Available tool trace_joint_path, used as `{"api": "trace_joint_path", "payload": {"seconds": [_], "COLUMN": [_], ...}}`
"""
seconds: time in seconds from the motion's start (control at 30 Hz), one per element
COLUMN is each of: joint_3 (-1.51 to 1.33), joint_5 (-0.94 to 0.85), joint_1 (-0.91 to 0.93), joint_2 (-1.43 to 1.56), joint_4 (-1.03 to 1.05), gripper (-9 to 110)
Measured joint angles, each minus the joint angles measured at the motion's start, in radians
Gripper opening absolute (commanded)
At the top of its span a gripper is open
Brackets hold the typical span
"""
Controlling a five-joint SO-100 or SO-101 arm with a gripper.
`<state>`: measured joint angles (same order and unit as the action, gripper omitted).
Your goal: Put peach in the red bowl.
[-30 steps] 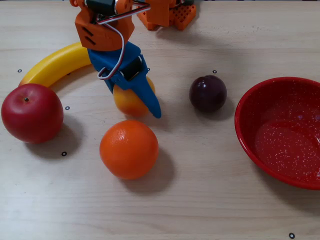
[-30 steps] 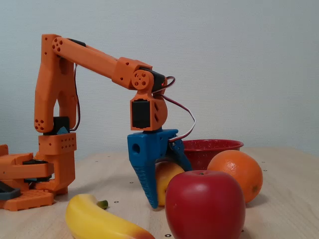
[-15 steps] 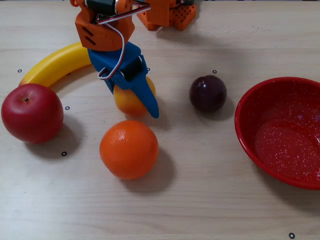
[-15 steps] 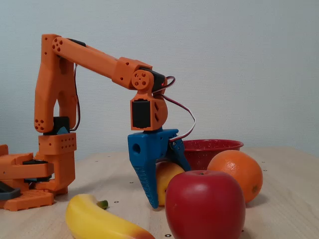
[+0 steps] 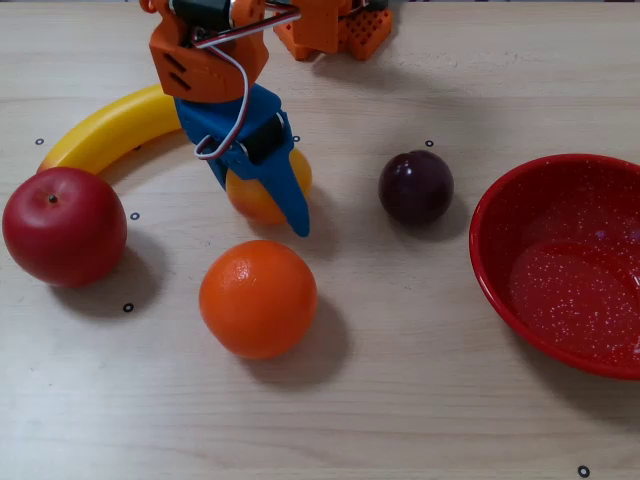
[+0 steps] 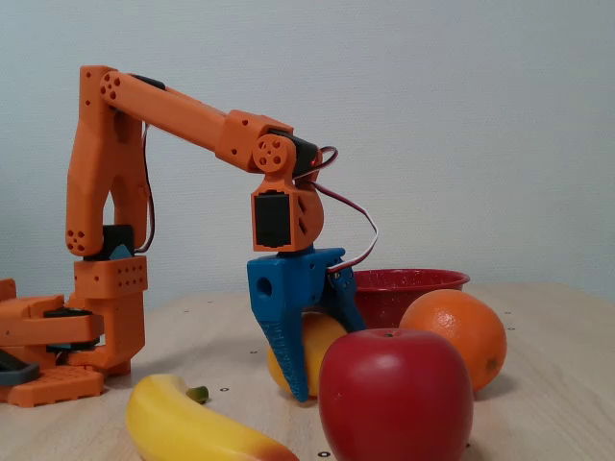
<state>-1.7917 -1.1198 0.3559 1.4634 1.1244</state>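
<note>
The small round yellow-orange peach (image 5: 252, 197) sits in the upper-left-centre of the top-down fixed view, between the still-open blue plastic fingers of the orange arm's two-finger gripper (image 5: 262, 205); one long pointed blue finger (image 5: 288, 195) crosses its right side, and the other is mostly hidden on its left. In the side-on fixed view the same gripper (image 6: 309, 370) points downward at frame centre, its broad ribbed blue finger (image 6: 284, 336) in front of the peach (image 6: 317, 346), and the fruit rests on the pale wooden table (image 5: 420, 400). The large glossy red bowl with white speckles (image 5: 500, 290) lies at the right edge of the top-down view, well apart from the peach, and shows no fruit inside; in the side-on view only its rim (image 6: 413, 280) shows behind the gripper. Between peach and bowl stands a dark purple round plum (image 5: 415, 186). Just below the peach sits a larger dimpled orange (image 5: 258, 298), near it but not touching. A shiny red apple (image 5: 64, 226) is at the left edge, and a curved yellow banana (image 5: 110, 130) arcs above it toward the arm. The arm's orange base (image 6: 58, 346) occupies the lower left of the side-on view.
</note>
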Motion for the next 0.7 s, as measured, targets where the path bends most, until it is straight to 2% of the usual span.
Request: {"api": "trace_joint_path", "payload": {"seconds": [0.2, 0.7], "joint_3": [0.000, 0.000], "joint_5": [0.000, -0.040], "joint_1": [0.003, 0.026], "joint_2": [0.000, 0.000], "joint_4": [0.000, 0.075], "gripper": [35, 45]}}
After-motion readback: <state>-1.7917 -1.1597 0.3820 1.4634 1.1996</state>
